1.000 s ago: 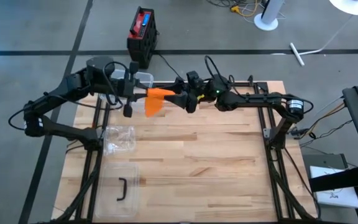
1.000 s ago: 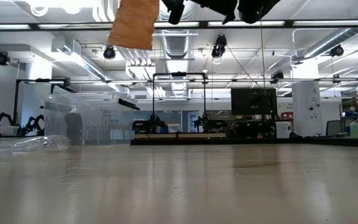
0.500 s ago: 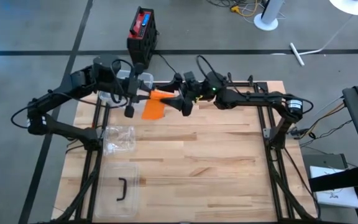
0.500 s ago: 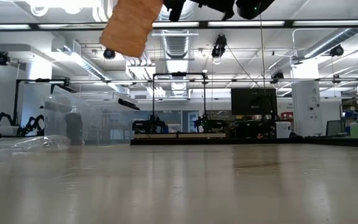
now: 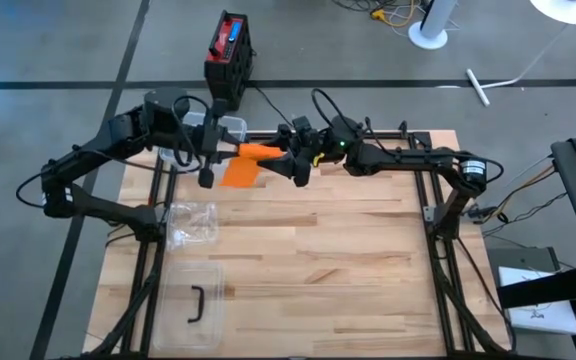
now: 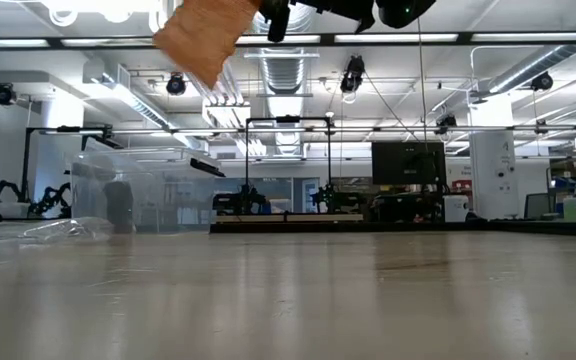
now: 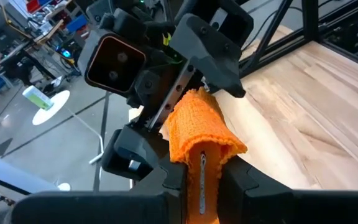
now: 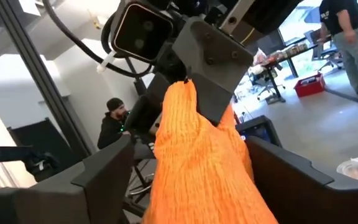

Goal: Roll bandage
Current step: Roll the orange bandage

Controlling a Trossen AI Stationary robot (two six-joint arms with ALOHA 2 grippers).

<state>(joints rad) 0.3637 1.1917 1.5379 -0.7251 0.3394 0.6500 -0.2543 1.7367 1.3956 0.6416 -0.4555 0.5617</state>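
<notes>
Two arms meet high over the far edge of the wooden surface (image 5: pixel 318 250), and the orange bandage (image 5: pixel 240 170) hangs in the air between them, well clear of the wood. The left gripper (image 7: pixel 202 177) has its jaws clenched on the cloth — from its wrist you can see the orange weave folded over and pinched between the two dark fingers (image 7: pixel 173 180). The right gripper (image 5: pixel 290 166) comes in from the opposite side, jaws spread wide with the bandage lying in the gap; I cannot tell whether they press on it. So the cloth sits right at the left jaws and just in front of the right ones, the two grippers nose to nose. Its long axis appears to run from the pinch at the left jaws level across to the right jaws, the free tail dangling at a slant — in the low view it shows tilted at the top edge. I'd judge the coming move turns on that line: the right jaws face the held end, so they are placed to catch the roll's other end while the left stays as anchor. Down on the surface lie a clear plastic bag (image 5: pixel 192 224) and a clear lid (image 5: pixel 192 300), well apart from the action.
</notes>
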